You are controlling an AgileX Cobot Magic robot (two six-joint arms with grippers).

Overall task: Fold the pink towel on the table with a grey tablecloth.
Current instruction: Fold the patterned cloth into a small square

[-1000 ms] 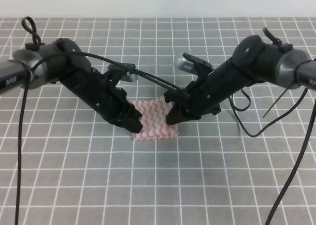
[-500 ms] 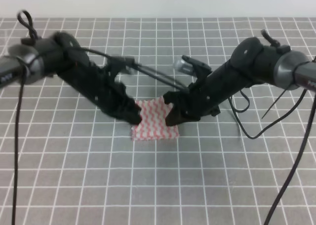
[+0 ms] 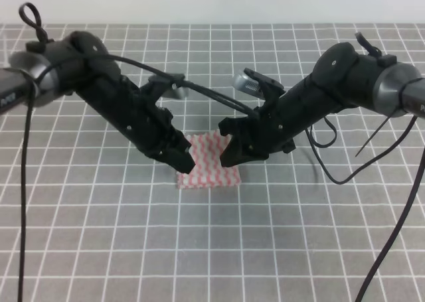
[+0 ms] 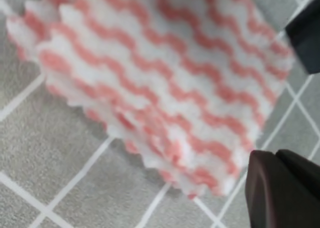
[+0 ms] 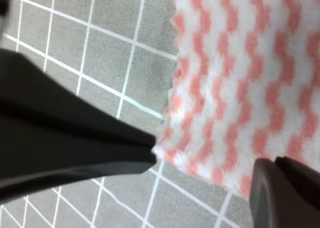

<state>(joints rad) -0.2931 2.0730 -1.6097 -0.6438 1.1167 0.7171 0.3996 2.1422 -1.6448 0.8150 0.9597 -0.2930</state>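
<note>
The pink towel (image 3: 208, 164) lies folded into a small stack of layers on the table with a grey tablecloth (image 3: 212, 249). My left gripper (image 3: 180, 156) hovers at the towel's left edge and my right gripper (image 3: 229, 151) at its right edge. In the left wrist view the towel (image 4: 160, 82) shows its stacked wavy edges, and the left gripper (image 4: 282, 107) is open with nothing between its fingers. In the right wrist view the right gripper (image 5: 205, 163) is open, its jaws standing either side of a towel (image 5: 235, 82) corner without pinching it.
Black cables (image 3: 339, 176) trail from the right arm across the cloth at the right. Another cable (image 3: 23, 202) hangs down the left side. The grey gridded cloth (image 3: 212, 50) stretches to the pale back wall.
The left arm reached slightly further toward the towel. The right gripper stayed at about the same height. The towel stayed in place.
</note>
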